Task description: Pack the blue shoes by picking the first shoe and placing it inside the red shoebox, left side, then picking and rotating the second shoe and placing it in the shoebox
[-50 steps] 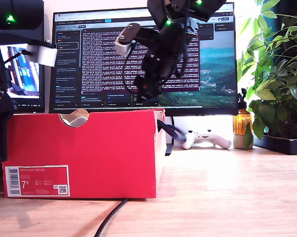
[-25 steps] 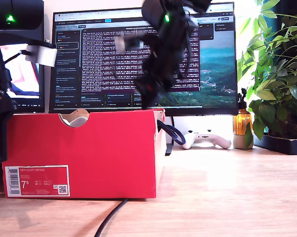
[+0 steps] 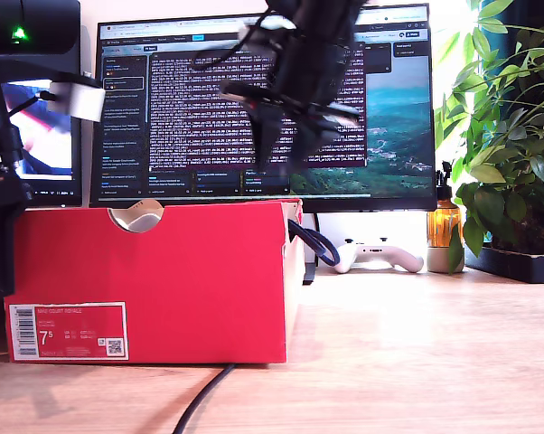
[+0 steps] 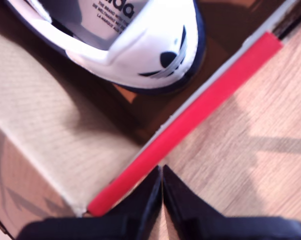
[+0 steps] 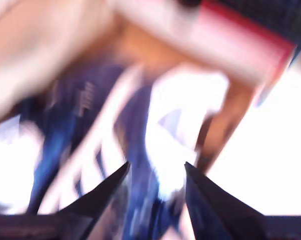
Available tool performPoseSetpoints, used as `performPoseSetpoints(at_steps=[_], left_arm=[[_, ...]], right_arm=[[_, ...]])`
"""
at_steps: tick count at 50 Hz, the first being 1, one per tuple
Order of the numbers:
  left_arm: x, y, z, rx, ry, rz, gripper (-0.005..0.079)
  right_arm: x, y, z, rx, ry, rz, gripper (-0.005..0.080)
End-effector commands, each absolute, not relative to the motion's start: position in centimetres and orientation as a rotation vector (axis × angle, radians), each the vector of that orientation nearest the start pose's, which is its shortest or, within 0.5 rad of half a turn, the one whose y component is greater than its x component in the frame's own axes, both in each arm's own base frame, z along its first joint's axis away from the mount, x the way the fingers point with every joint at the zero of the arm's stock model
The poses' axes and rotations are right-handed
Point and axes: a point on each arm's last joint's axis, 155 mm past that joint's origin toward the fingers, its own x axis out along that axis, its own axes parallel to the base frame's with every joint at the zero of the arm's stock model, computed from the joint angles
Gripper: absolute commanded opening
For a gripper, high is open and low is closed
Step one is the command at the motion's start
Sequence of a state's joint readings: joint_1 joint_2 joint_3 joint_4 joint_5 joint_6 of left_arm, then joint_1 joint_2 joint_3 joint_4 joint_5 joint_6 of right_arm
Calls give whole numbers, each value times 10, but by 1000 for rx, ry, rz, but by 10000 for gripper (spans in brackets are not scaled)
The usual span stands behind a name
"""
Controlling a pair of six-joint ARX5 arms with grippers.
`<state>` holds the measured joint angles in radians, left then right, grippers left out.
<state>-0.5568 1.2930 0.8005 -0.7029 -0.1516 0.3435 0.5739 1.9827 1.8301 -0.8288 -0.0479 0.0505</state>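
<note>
The exterior view sits low on the desk, facing the red shoebox (image 3: pixel 154 280) front-on at close range. The first wrist view looks steeply down past the first gripper (image 4: pixel 162 172), just beyond whose tips runs the box's red rim, a shoe (image 4: pixel 140 45) further ahead. The blurred second wrist view looks down between the second gripper (image 5: pixel 155 170) tips into the same box

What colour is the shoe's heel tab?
White with a dark logo on the navy-edged shoe; first wrist view.
</note>
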Motion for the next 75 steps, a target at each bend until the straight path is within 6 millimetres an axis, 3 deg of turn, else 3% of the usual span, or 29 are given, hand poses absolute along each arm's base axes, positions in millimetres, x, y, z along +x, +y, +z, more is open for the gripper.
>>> performPoseSetpoints(at_steps=[1,14,27,39,52,75], left_arm=[[256,-131,61,707,1062,-567,-16],[255,-136,61,692,1061,-591,-16],[254,-136,60,692,1062,-591,-16],[254,-136,60,691,1062,-590,-16],[254,-136,61,691,1061,-590,-16],[255,-136,61,690,1057,-590,-16]], right_arm=[[427,286,151,-161,1026,554,304],[423,287,155,-18,1080,625,358],[440,305,178,59,971,720,357],[443,316,173,106,971,772,357],[457,328,190,119,866,807,354],[468,321,152,82,916,797,355]])
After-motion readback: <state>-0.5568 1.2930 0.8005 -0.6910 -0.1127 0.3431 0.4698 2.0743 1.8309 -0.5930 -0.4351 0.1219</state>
